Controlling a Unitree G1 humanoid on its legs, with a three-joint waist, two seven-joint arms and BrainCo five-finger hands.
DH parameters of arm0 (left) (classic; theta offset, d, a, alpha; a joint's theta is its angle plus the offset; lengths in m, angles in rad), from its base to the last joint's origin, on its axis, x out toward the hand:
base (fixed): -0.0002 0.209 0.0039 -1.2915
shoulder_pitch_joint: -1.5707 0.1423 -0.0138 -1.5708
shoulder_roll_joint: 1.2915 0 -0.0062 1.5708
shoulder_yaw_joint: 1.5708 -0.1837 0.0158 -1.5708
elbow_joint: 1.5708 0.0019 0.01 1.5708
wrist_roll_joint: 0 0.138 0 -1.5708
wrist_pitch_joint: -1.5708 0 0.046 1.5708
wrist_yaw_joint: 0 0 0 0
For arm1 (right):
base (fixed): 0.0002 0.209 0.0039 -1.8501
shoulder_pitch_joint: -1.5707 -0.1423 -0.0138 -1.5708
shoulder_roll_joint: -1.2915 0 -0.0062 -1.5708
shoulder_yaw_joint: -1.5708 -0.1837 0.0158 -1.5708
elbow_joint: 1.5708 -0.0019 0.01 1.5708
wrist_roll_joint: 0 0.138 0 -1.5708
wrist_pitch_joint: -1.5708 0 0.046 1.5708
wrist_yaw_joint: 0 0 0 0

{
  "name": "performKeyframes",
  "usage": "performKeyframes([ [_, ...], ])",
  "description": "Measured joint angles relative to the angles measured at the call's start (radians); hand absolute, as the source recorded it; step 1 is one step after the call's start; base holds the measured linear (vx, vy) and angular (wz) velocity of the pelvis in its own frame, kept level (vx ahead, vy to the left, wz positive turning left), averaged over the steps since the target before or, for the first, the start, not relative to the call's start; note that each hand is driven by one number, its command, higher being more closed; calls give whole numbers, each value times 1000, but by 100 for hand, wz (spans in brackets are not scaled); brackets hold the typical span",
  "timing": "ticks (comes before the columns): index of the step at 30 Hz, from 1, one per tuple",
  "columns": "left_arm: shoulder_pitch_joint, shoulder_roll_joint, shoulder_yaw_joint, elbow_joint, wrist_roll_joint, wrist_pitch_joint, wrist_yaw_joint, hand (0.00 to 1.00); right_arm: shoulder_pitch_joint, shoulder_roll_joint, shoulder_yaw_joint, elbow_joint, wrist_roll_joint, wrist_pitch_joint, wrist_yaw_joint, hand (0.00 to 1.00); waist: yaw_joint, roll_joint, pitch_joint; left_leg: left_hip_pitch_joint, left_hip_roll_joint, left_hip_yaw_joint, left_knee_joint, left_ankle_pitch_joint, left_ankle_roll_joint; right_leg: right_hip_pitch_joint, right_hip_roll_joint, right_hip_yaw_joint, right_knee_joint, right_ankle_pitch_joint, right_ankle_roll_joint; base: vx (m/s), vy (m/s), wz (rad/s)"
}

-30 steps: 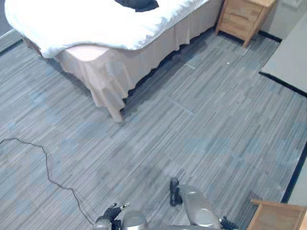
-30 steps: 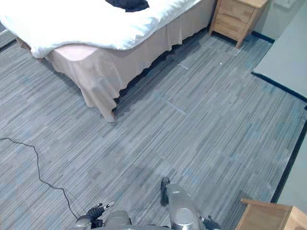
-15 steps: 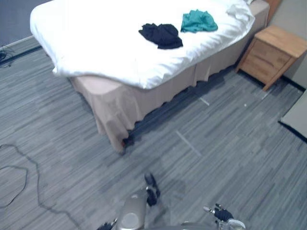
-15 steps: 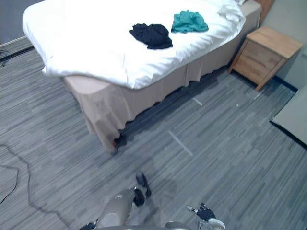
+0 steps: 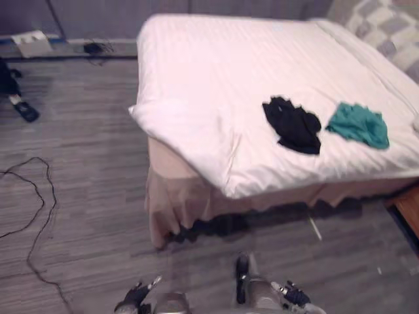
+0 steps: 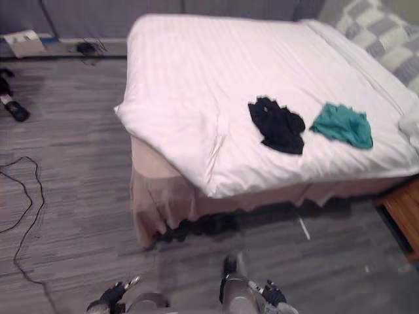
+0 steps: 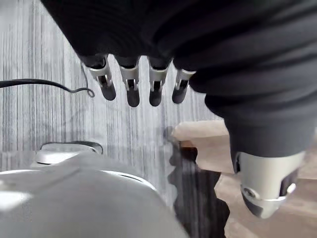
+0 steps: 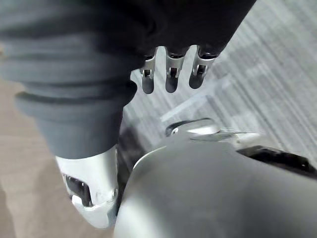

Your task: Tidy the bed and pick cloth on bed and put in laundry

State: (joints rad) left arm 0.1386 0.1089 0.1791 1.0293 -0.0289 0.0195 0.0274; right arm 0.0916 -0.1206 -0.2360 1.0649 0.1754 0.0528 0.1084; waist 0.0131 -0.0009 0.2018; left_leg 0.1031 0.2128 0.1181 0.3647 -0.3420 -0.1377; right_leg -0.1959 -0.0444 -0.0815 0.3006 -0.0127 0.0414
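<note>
You face the bed (image 5: 216,85). Black cloth (image 5: 292,124) and teal cloth (image 5: 359,125) lie on it near its front edge, slightly apart. Your left hand (image 7: 130,82) and right hand (image 8: 170,72) hang off the bed, fingers straight, spread, empty.

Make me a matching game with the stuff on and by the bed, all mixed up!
1 black cloth
2 teal cloth
3 checked pillow
4 wooden nightstand

A on the floor beside the bed
B at the bed's head end
C on the duvet, right of the other cloth
D on the duvet, left of the other cloth

Pairs: 1-D, 2-C, 3-B, 4-A
</note>
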Motion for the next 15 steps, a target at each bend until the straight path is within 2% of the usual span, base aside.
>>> performKeyframes([
  [1, -7, -13, -3, 1, 0, -12, -1, 0, -7, -17, 0, 0, 1, 5, 1, 0, -3, 35, 5, -16, 39, 24, 8, 27, -25, 7, 27, -17, -23, -7, -11, 328, -421, 25],
  [2, -12, -17, -4, 2, 1, -24, -2, 0, -12, -20, -1, 0, 1, 14, 1, 0, -8, 47, 11, -30, 51, 37, 22, 47, -24, 19, 33, -31, -41, 2, -28, 290, -411, 40],
  [4, -21, -14, -26, 0, 3, -95, 31, 0, -23, -21, -15, 11, 2, 44, 2, 0, -28, 38, 26, -24, 44, 101, 4, 57, -27, 102, 27, -51, -128, 21, -58, 194, -283, 34],
  [7, -28, -17, -68, -62, 2, -179, 92, 0, -19, -31, -35, 9, -8, 44, 5, 0, -35, 40, 29, -5, 6, 136, -104, 71, -29, 157, 25, -67, -180, 27, -66, 67, -110, 10],
  [8, -33, -17, -76, -144, 3, -211, 122, 0, -18, -33, -39, 3, -23, 43, 5, 0, -40, 47, 29, -21, -3, 138, -150, 122, 1, 158, 31, -74, -188, 25, -65, 10, -43, 1],
  [9, -45, -15, -86, -246, 4, -236, 156, 0, -18, -40, -39, -14, -30, 42, 5, 0, -42, 62, 30, -37, -5, 128, -161, 193, 6, 158, 38, -78, -196, 21, -58, -16, -9, 5],
  [10, -54, -9, -95, -298, 4, -244, 172, 0, -17, -41, -38, -18, -30, 43, 4, 0, -44, 63, 30, -38, -7, 130, -169, 198, -1, 157, 36, -80, -200, 23, -54, -33, 28, 13],
  [12, -92, 27, -101, -492, 2, -265, 214, 0, -7, -48, -41, -22, -31, 36, 4, 0, -57, 59, 34, -50, -24, 128, -216, 208, 7, 159, 21, -103, -235, 36, -42, -43, 56, 21],
  [13, -103, 41, -98, -531, 2, -271, 220, 0, 1, -48, -41, -22, -31, 33, 4, 0, -57, 59, 34, -53, -27, 128, -221, 211, 8, 161, 18, -108, -245, 46, -42, -16, 75, 17],
  [15, -130, 104, -75, -674, 1, -283, 230, 0, 32, -49, -42, -27, -29, 31, -1, 0, -56, 66, 32, -51, -41, 125, -244, 224, 17, 177, 10, -116, -286, 71, -36, 30, 85, 14],
])
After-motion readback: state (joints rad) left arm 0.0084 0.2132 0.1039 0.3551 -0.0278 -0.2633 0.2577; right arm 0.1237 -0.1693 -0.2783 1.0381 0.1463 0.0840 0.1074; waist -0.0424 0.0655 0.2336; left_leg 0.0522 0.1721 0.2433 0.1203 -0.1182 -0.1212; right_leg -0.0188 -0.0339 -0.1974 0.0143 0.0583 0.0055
